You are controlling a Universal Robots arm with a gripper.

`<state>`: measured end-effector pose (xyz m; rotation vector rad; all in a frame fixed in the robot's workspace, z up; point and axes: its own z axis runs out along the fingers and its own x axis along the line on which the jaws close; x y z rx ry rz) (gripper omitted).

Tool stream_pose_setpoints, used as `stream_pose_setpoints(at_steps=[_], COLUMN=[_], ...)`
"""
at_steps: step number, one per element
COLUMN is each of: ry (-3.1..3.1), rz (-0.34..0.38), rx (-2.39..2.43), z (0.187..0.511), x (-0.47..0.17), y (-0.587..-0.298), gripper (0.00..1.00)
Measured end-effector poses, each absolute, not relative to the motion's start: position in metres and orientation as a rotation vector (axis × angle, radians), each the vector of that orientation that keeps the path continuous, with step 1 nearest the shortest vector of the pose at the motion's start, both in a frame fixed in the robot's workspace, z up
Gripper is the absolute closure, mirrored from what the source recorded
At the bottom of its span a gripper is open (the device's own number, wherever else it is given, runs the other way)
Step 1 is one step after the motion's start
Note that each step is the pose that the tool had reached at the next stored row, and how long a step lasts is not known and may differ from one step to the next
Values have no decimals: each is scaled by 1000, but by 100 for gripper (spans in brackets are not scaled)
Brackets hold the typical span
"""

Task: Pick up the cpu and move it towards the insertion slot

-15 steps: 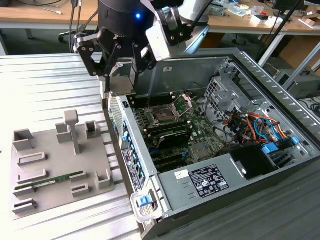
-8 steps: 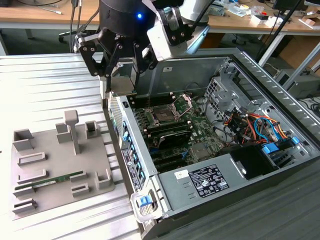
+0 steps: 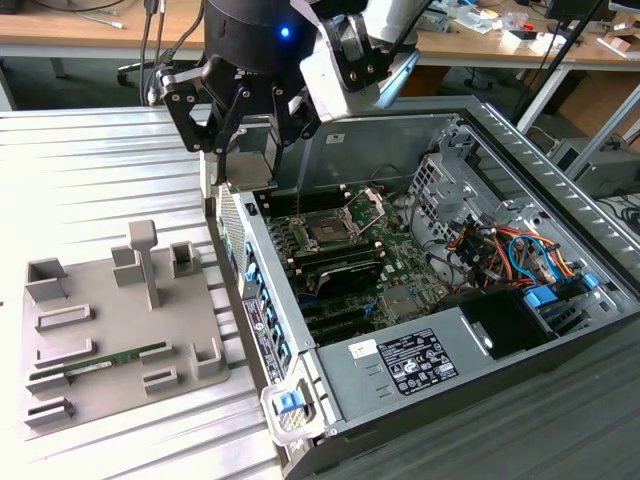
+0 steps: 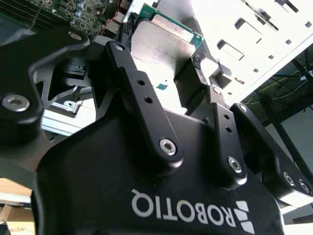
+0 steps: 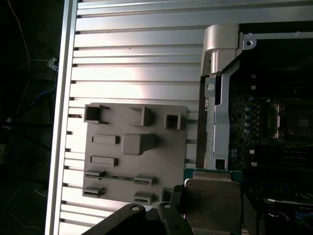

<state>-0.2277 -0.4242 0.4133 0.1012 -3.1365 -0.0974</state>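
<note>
One memory stick (image 3: 108, 358): we see it standing on edge, long and green, in the near part of a grey holder tray (image 3: 100, 300) at the exterior view's left.
Holder tray: it rests on the ribbed metal table (image 3: 90, 170), just beside the open computer case (image 3: 350, 400).
Computer case: it lies with its open side up, right of the tray; orange and blue cables (image 3: 510, 245) bunch at its right side.
Insertion slot (image 3: 326, 232): we find the dark square socket in its silver frame on the board inside the case, with the hinged bracket (image 3: 368, 206) tipped up just beyond it.
Gripper (image 3: 250, 142): it hangs in the air over the case's left wall, up and to the left of the slot and well apart from it.
Fingers (image 4: 142, 98): we see both closed on the cpu (image 4: 161, 44), pinching two opposite edges.
Cpu: held clear of every surface, silvery lid showing in both wrist views; in the first wrist view it sits over the case wall, between tray and board.
Far side: wooden benches (image 3: 90, 30) run behind the table.
</note>
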Motion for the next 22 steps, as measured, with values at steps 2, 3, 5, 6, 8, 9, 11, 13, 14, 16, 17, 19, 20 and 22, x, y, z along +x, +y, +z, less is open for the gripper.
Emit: stream_pose_setpoints(at_steps=[2,3,5,6,8,9,11,13,14,16,17,19,20,22], ry=[-3136,-3136,-3136,-3136,-3136,-3136,-3136,-3136,-3136,-3136,-3136,-3136,-3136,-3136], rz=[-97,-97,-97,-97,-97,-97,-97,-97,-97,-97,-97,-97,-97,-97], rx=[101,101,101,101,101,101,101,101,101,101,101,101,101,101], z=[413,413,413,413,413,413,413,413,413,413,413,413,413,413], x=[-227,-227,-225,-225,-224,-223,-222,-221,-221,-220,-219,-219,-219,-218], y=[-424,-424,-424,-424,-424,-424,-424,-424,-424,-424,-424,-424,-424,-424], gripper=[45,45,45,45,45,45,45,45,45,45,45,45,45,45])
